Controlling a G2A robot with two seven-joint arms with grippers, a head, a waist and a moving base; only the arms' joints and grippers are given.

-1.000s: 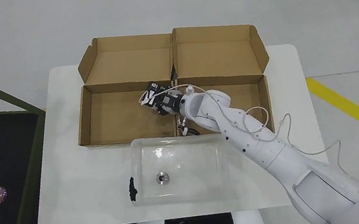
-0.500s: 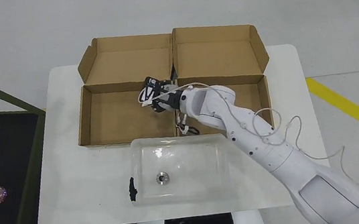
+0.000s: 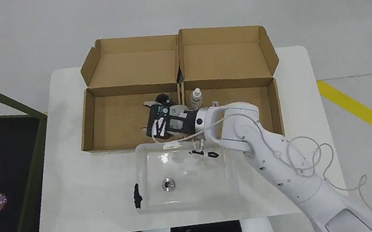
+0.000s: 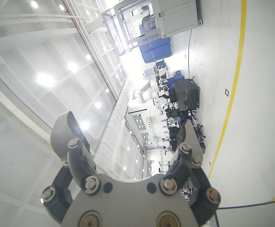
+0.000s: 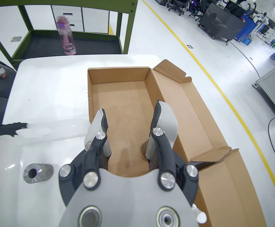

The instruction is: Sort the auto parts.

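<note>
Right gripper (image 5: pixel 131 111) over floor of left cardboard box (image 3: pixel 114 125), near its front wall; fingers spread, nothing between them. Left gripper (image 4: pixel 129 121) aimed up toward hall ceiling (fingers likewise spread, empty). Metal bushing (image 3: pixel 169 184) lies in clear tray (image 3: pixel 228 184) on counter (image 3: pixel 74 172), tray just beside box.

Overhead camera looks down on the table (image 3: pixel 73 165) from its 6 o'clock edge; right wrist camera peers close past the right gripper (image 5: pixel 131 109) into the cardboard box (image 5: pixel 120 94), shared with overhead at 11 o'clock; left wrist camera points up at the ceiling (image 4: pixel 43 53)
</note>
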